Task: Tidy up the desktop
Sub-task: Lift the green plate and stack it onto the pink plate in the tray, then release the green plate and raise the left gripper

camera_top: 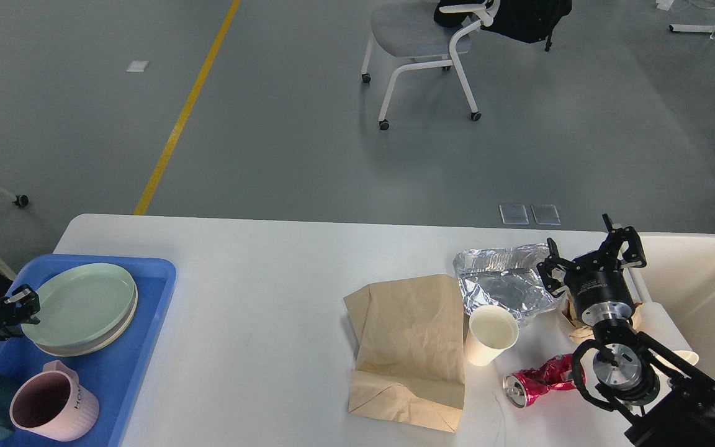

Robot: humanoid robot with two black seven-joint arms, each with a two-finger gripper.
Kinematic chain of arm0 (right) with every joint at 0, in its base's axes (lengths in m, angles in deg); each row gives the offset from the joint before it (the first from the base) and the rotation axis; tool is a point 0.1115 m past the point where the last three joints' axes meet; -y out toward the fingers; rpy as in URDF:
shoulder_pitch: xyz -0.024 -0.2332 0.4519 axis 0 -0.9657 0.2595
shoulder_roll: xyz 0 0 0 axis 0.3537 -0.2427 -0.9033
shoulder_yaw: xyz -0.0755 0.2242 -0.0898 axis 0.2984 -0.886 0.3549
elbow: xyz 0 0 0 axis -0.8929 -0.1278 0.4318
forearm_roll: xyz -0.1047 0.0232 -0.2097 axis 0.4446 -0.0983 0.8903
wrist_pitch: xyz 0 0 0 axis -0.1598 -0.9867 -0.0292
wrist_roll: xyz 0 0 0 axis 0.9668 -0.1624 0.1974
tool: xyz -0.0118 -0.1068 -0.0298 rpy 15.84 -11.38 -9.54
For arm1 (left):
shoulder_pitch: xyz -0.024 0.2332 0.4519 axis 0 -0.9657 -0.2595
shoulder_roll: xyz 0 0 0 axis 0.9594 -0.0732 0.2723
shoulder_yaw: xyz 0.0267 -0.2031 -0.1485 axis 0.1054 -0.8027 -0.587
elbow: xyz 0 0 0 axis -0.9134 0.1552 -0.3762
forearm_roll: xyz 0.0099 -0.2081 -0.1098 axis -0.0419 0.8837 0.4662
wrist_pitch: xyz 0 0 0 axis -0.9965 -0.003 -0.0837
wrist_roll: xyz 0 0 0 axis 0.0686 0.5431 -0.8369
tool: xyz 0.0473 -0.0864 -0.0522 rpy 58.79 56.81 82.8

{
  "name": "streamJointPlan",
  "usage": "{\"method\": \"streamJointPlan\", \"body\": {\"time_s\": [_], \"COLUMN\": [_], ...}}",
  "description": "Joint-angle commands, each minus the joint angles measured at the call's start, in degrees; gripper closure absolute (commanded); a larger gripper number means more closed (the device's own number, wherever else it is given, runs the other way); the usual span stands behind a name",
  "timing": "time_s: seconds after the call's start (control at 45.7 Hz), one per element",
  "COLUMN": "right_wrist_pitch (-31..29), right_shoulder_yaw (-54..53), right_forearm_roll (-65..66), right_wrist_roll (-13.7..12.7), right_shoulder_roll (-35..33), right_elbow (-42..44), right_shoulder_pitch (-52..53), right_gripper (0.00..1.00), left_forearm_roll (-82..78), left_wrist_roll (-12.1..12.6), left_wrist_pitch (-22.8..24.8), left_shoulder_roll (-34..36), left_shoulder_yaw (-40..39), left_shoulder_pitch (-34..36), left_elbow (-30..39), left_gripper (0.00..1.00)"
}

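Head view: desktop point(258, 273) runs left-right; left hand point(19, 307) releasing plate point(78, 301), right hand point(590, 257) released.

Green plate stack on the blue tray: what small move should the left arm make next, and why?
Probably finish opening the left gripper and back it away leftward. The pale green round plate lies nearly flat on the white plate inside the blue plastic tray, and the gripper sits at its rim. Litter remains on the white desktop.
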Motion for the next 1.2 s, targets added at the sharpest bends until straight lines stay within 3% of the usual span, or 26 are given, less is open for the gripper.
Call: {"method": "streamJointPlan", "body": {"time_s": [0.0, 0.088, 0.219, 0.328, 0.46, 0.591, 0.722, 0.832, 1.029, 1.182], "right_wrist_pitch": [0.0, 0.0, 0.0, 0.0, 0.0, 0.0, 0.0, 0.0, 0.0, 0.0], "right_shoulder_yaw": [0.0, 0.0, 0.0, 0.0, 0.0, 0.0, 0.0, 0.0, 0.0, 0.0], "right_forearm_roll": [0.0, 0.0, 0.0, 0.0, 0.0, 0.0, 0.0, 0.0, 0.0, 0.0], "right_wrist_roll": [0.0, 0.0, 0.0, 0.0, 0.0, 0.0, 0.0, 0.0, 0.0, 0.0], "right_shoulder_roll": [0.0, 0.0, 0.0, 0.0, 0.0, 0.0, 0.0, 0.0, 0.0, 0.0], "right_elbow": [0.0, 0.0, 0.0, 0.0, 0.0, 0.0, 0.0, 0.0, 0.0, 0.0], "right_shoulder_pitch": [0.0, 0.0, 0.0, 0.0, 0.0, 0.0, 0.0, 0.0, 0.0, 0.0], "right_gripper": [0.0, 0.0, 0.0, 0.0, 0.0, 0.0, 0.0, 0.0, 0.0, 0.0], "left_forearm_roll": [0.0, -0.1, -0.3, -0.4, -0.5, -0.6, -0.2, -0.2, -0.5, -0.1], "left_wrist_roll": [0.0, 0.0, 0.0, 0.1, 0.0, -0.2, -1.0, -1.2, -1.7, -5.8], "left_wrist_pitch": [-1.3, -0.6, 0.9, 5.3, 12.0, 11.6, 12.1, 11.5, 10.6, 6.2], "left_shoulder_roll": [0.1, 0.4, 1.3, 3.5, 4.4, 5.0, 6.9, 6.7, 0.4, -5.9], "left_shoulder_yaw": [0.0, 0.0, 0.2, -0.1, -2.2, -7.5, -20.2, -36.2, -61.6, -74.1], "left_shoulder_pitch": [0.0, 0.6, 5.2, 10.9, 13.1, 11.9, 11.1, 5.3, -3.7, -8.7], "left_elbow": [-0.1, 0.1, 1.7, 2.3, 2.4, 1.6, 1.6, 1.6, 1.6, 1.5], "left_gripper": [0.19, 0.1, 0.05, 0.05, 0.04, 0.04, 0.04, 0.04, 0.04, 0.04]}}
